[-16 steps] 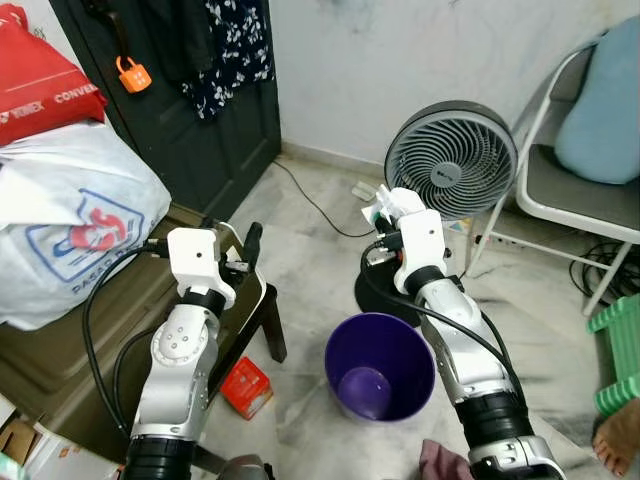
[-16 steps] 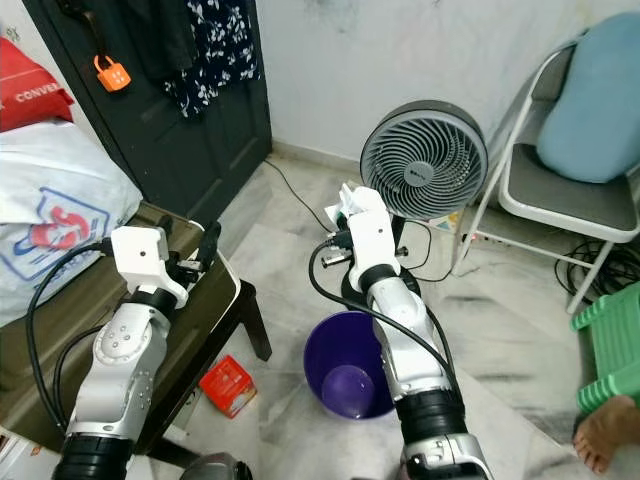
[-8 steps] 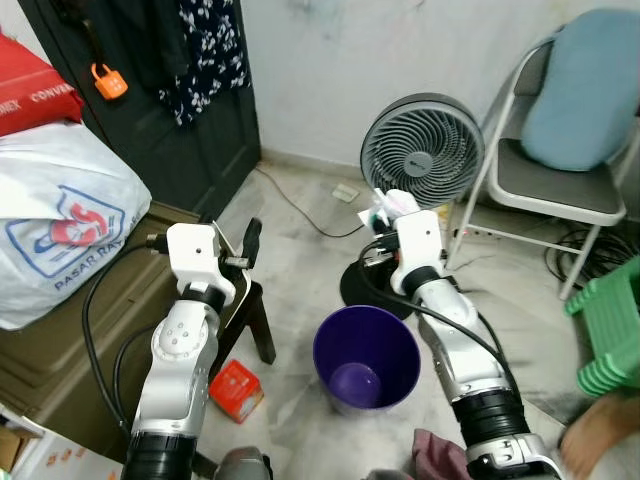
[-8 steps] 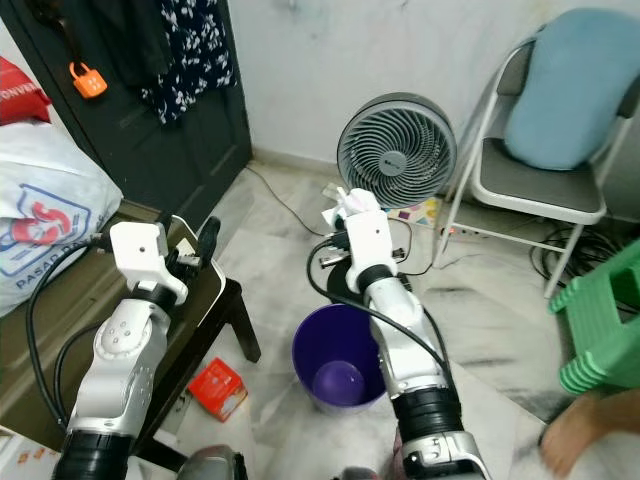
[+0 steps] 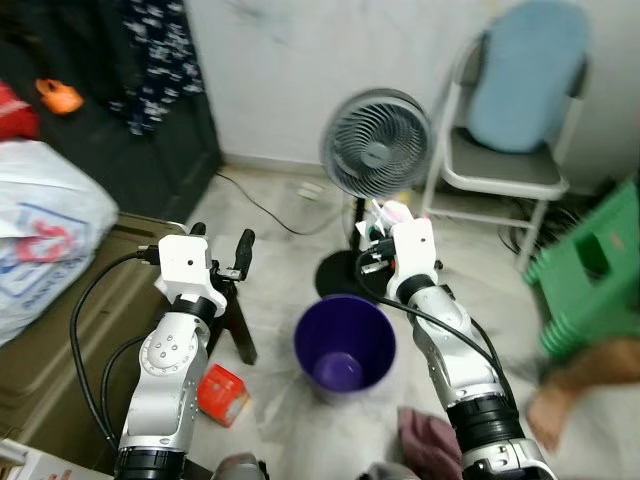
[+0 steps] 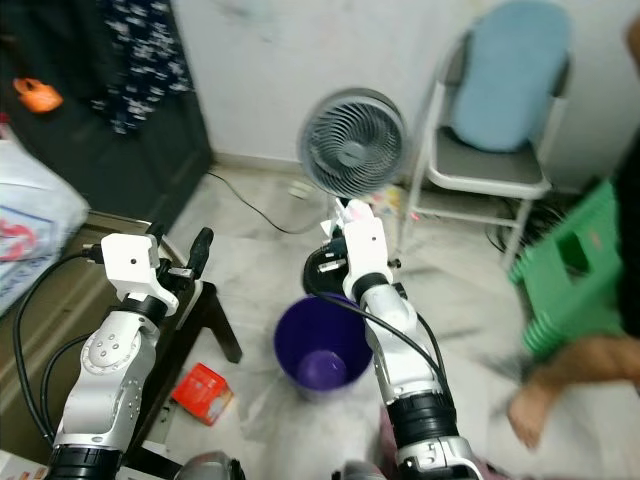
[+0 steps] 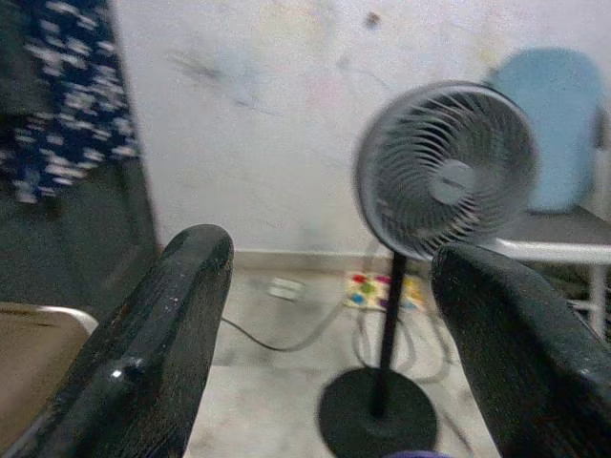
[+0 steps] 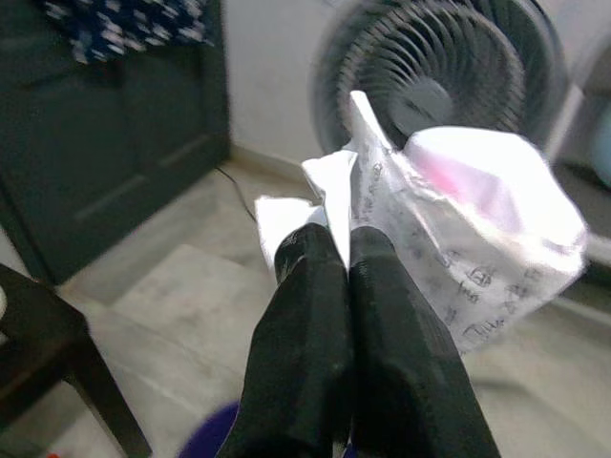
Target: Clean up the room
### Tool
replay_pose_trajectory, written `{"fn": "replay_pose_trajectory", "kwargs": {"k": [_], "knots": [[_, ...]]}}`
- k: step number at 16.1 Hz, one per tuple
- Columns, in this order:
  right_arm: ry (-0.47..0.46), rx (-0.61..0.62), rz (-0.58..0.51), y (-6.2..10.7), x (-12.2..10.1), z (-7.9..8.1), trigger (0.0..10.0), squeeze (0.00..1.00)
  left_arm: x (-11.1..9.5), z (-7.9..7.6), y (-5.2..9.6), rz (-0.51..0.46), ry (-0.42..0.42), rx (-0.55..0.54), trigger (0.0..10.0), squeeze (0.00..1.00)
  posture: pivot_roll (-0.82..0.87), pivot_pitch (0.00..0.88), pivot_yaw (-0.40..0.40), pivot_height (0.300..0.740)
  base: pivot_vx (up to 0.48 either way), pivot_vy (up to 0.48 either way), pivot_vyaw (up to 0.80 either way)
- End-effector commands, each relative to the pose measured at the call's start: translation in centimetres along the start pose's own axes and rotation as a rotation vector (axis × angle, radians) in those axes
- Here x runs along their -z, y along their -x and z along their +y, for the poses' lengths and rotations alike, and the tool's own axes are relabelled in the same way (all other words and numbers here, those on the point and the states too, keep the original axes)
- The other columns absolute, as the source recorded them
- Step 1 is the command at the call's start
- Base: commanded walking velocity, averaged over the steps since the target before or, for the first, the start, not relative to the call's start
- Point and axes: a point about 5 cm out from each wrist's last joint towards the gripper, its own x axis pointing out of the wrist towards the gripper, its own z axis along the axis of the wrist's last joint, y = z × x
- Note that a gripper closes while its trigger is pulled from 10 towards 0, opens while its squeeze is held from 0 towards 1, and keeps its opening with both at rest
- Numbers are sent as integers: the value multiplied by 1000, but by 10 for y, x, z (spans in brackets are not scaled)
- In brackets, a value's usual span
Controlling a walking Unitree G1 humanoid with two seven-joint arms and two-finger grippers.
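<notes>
- While my head views are blurred, I see my right gripper (image 8: 329, 250) pinched tight on a crumpled white wrapper (image 8: 449, 219); its fingers (image 8: 305, 315) are pressed together with the paper caught between them.
- That wrapper is held up above the far rim of the purple bin (image 5: 343, 343), which stands on the floor in front of the fan (image 5: 375, 148).
- My left gripper (image 7: 329, 315) is raised beside the dark stool (image 5: 233, 305), its fingers (image 7: 158, 343) spread wide with nothing between them.
- A red carton (image 5: 220, 393) lies on the floor near the stool's legs, left of the bin.
- A person's bare foot (image 6: 540, 405) is on the floor by the green stool (image 6: 565, 270).
</notes>
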Motion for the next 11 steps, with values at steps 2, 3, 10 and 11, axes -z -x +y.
{"fn": "replay_pose_trajectory", "kwargs": {"k": [2,3,10,11], "knots": [[-14,23,-14,1,-4,-1,10000,0,-8,-5,0,-20,12,35,10000,0,-51,0,47,740,124,0,0],[-6,16,-13,2,-4,2,10000,0,-7,-8,-1,-18,12,48,10000,0,-57,0,42,740,319,0,0],[23,-17,-27,1,-8,4,10000,0,-3,-15,6,-4,34,35,10000,0,-53,0,29,740,319,0,0],[31,-27,-39,2,-10,7,10000,0,-3,-15,6,-1,34,36,10000,0,-52,0,29,740,322,0,513]]}}
